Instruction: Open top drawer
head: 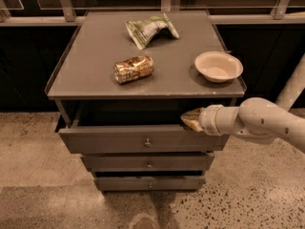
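A crushed golden can (135,69) lies on its side near the middle of the grey cabinet top (86,82). Behind it, towards the back edge, sits a crumpled green and white snack bag (150,28). An empty white bowl (218,66) stands upright near the right edge, well apart from the can. Lower down, the middle drawer (114,162) and bottom drawer (124,182) sit nearly closed, above a speckled floor (248,199).

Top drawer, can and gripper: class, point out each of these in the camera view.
top drawer (109,139): camera view, on the bare grey front panel left of the knob.
can (134,69): camera view, on the middle of its side.
gripper (189,119): camera view, on its tip at the top drawer's upper right edge.
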Controlling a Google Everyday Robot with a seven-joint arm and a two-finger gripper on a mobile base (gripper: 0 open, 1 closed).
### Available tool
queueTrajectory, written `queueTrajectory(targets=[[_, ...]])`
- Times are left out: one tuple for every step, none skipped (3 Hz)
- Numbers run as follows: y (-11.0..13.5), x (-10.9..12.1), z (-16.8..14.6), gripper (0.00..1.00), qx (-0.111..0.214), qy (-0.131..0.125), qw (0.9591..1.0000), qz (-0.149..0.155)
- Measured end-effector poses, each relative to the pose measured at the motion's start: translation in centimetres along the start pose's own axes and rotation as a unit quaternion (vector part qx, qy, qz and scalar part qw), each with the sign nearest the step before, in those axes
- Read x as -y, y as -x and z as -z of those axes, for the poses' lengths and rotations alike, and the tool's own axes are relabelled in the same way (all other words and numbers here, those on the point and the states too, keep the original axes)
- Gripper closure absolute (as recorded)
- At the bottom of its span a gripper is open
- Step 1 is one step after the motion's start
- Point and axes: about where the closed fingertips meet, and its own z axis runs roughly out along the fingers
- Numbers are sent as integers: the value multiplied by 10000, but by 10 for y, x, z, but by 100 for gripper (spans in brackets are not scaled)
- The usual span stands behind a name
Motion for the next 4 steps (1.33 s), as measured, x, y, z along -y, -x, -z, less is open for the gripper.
queueTrajectory(targets=[[-2, -5, 6, 100, -53, 64, 10000, -38], [-3, -48, 24, 100, -122, 641, 9979, -25], [-5, -50, 22, 100, -158, 655, 9977, -22], [-15, -55, 17, 100, -220, 727, 9970, -128]])
